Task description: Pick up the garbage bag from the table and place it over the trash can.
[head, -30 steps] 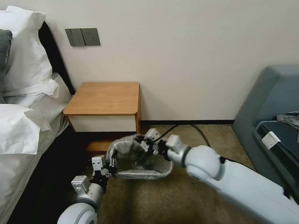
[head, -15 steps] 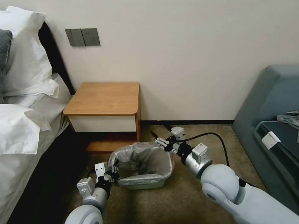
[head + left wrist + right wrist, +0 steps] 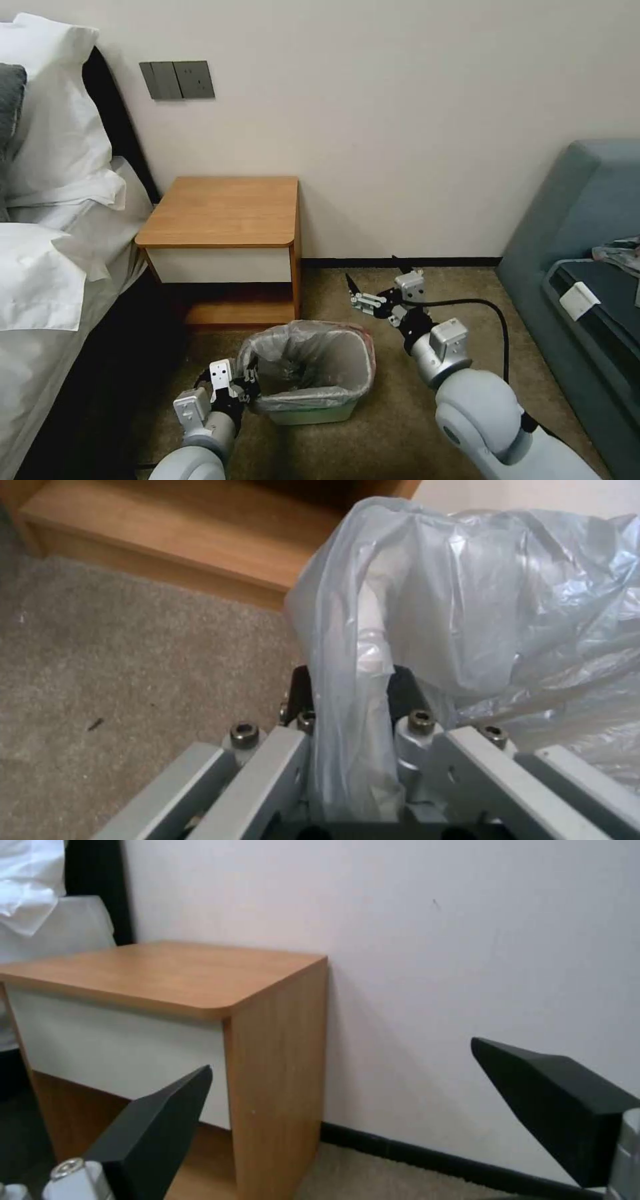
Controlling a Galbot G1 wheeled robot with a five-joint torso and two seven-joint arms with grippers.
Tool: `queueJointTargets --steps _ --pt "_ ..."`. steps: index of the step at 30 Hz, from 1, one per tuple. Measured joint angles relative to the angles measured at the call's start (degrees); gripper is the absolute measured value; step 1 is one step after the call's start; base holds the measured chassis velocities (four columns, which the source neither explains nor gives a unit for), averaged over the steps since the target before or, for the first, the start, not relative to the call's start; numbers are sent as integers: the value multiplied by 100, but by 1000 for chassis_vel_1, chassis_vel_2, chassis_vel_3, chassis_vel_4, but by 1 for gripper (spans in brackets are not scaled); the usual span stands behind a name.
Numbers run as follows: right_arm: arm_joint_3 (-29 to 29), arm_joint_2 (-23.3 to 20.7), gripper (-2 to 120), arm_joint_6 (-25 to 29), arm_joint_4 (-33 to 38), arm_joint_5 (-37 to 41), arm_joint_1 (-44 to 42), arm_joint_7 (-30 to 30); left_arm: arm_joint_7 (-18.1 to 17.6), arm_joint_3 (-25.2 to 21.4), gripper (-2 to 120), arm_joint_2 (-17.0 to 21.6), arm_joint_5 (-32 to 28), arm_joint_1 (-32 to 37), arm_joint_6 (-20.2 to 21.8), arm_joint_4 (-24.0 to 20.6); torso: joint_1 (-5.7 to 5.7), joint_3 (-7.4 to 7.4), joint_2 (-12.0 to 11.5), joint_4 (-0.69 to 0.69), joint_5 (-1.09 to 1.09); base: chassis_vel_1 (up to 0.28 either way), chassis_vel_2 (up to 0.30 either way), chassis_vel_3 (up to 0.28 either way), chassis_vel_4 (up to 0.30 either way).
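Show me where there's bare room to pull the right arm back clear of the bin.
Bare carpet lies between the table and the sofa, where the open right gripper hovers. It's crowded at the trash can: left gripper pinches the garbage bag.

Garbage bag (image 3: pixel 303 363) lines trash can (image 3: pixel 313 415) before table (image 3: pixel 223 210).

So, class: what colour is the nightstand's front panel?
White; the front panel shows best in the head view.

Thin glossy plastic bag (image 3: pixel 313 357) is crinkling over the smooth plastic bin (image 3: pixel 310 415); the matt wooden table (image 3: pixel 223 210) is standing on rough carpet (image 3: pixel 400 427).
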Motion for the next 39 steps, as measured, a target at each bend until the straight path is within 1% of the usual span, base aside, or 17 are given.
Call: queueJointTargets --steps 6,8,11,12,14,17,18,21,22,24,26,28,29,31,36,38,39 --pt "5 54 100 16 -46 -22 -10 -12 34 10 5 21 87 -16 67 63 0 0 0 0 0 0 0 0 0" --pt "20 55 100 15 -92 -24 6 -60 52 11 11 27 112 -21 79 69 0 0 0 0 0 0 0 0 0" --pt "27 56 100 15 -122 -31 9 -85 57 12 15 28 129 -30 79 75 0 0 0 0 0 0 0 0 0" --pt "40 64 100 21 -183 -49 12 -115 59 9 23 28 174 -46 78 99 0 0 0 1 1 0 0 0 0" --pt "41 71 100 23 -198 -50 14 -118 59 5 26 28 187 -52 76 111 0 0 0 0 1 0 0 0 0" --pt "41 75 100 23 -210 -42 31 -117 57 -4 45 30 202 -42 76 124 0 0 0 0 0 0 0 0 0" --pt "41 75 100 23 -210 -42 31 -117 57 -4 45 30 202 -42 76 124 0 0 0 0 0 0 0 0 0" --pt "41 70 100 23 -221 -21 58 -112 55 -15 58 36 204 -29 76 111 0 0 0 1 0 0 0 0 0" --pt "41 70 100 23 -221 -21 58 -112 55 -15 58 36 204 -29 76 111 0 0 0 1 0 0 0 0 0" --pt "40 69 100 19 -222 -2 69 -106 53 -28 70 45 205 -11 76 78 0 0 0 0 0 0 0 0 0" --pt "40 68 100 16 -222 9 71 -104 50 -32 73 47 208 -2 76 68 0 0 0 0 0 0 0 0 0" --pt "34 71 100 7 -222 51 71 -81 29 -59 84 55 326 16 73 63 0 0 0 0 0 0 0 0 0" --pt "34 71 100 7 -222 51 71 -81 29 -59 84 55 326 16 73 63 0 0 0 0 0 0 0 0 0" --pt "20 76 100 -1 -215 94 58 -52 29 -88 94 56 420 33 60 64 0 0 0 0 0 0 0 0 0" --pt "25 88 100 -2 -209 118 23 -24 35 -145 100 59 504 67 8 23 0 0 0 0 0 0 0 0 0" --pt "114 121 100 18 -203 133 -90 -14 174 -234 100 57 520 114 -391 -10 0 0 0 0 0 0 0 0 0" --pt "114 121 100 18 -203 133 -90 -14 174 -234 100 57 520 114 -391 -10 0 0 0 0 0 0 0 0 0"
